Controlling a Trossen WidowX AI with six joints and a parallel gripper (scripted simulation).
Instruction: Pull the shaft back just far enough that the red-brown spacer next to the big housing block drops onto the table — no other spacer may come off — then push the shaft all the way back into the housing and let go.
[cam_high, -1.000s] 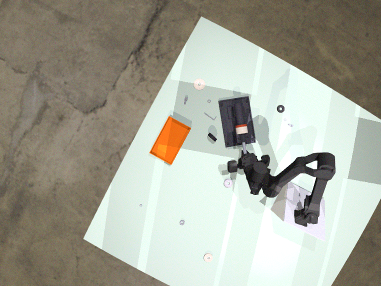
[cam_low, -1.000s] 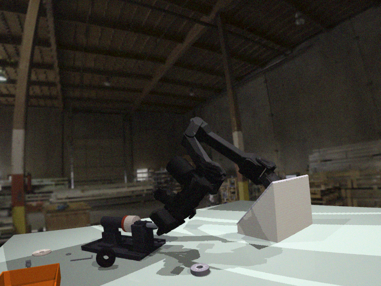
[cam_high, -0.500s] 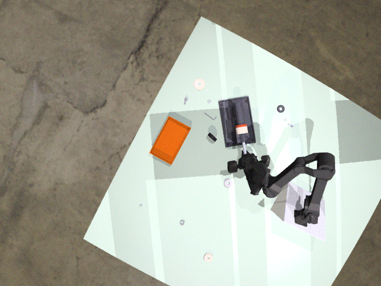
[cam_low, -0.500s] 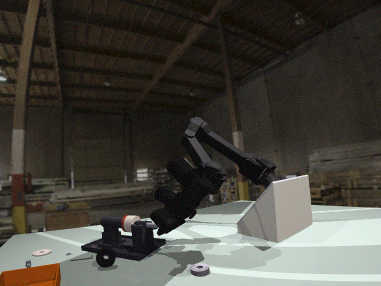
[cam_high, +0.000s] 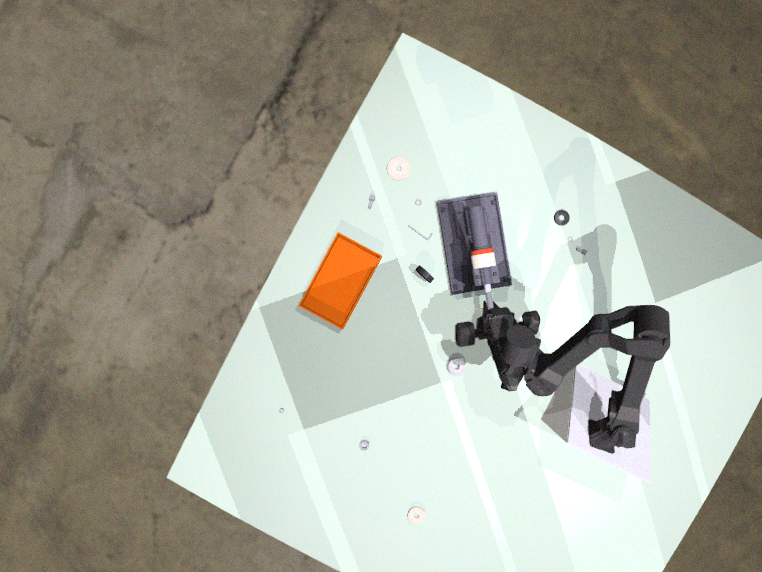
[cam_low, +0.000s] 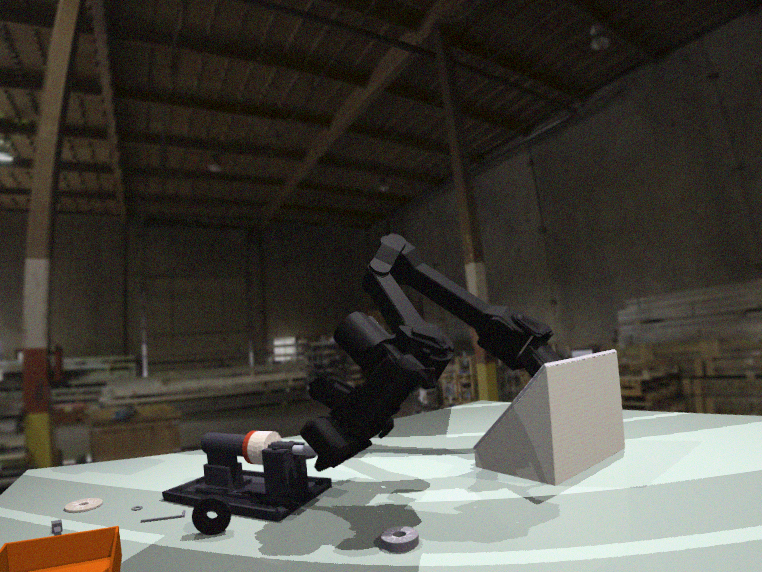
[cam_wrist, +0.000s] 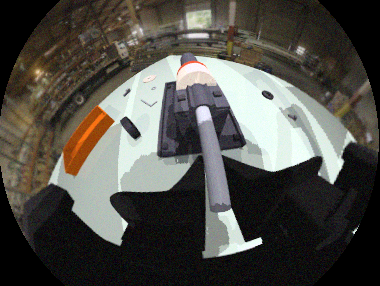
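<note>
The grey shaft (cam_high: 488, 295) (cam_low: 302, 450) (cam_wrist: 213, 160) sticks out of the near support block (cam_low: 284, 474) (cam_wrist: 202, 100) toward the arm. My gripper (cam_high: 490, 309) (cam_low: 315, 454) (cam_wrist: 207, 158) is shut on its outer end; the fingers are mostly dark in the wrist view. The thin red-brown spacer (cam_high: 482, 251) (cam_low: 246, 444) (cam_wrist: 193, 64) is up in line with the shaft, against the round dark housing block (cam_high: 477, 224) (cam_low: 220, 444) (cam_wrist: 187, 57). Cream spacers (cam_high: 483, 260) (cam_low: 263, 445) (cam_wrist: 196, 77) sit between it and the support. Whether the shaft tip is inside the housing is hidden.
A black ring (cam_high: 424, 273) (cam_low: 211, 519) (cam_wrist: 130, 128) stands on edge left of the dark base plate. A grey ring (cam_high: 454, 362) (cam_low: 399, 539) lies near the gripper. An orange tray (cam_high: 341, 280) (cam_wrist: 87, 140), a hex key (cam_high: 419, 232) and small parts lie around.
</note>
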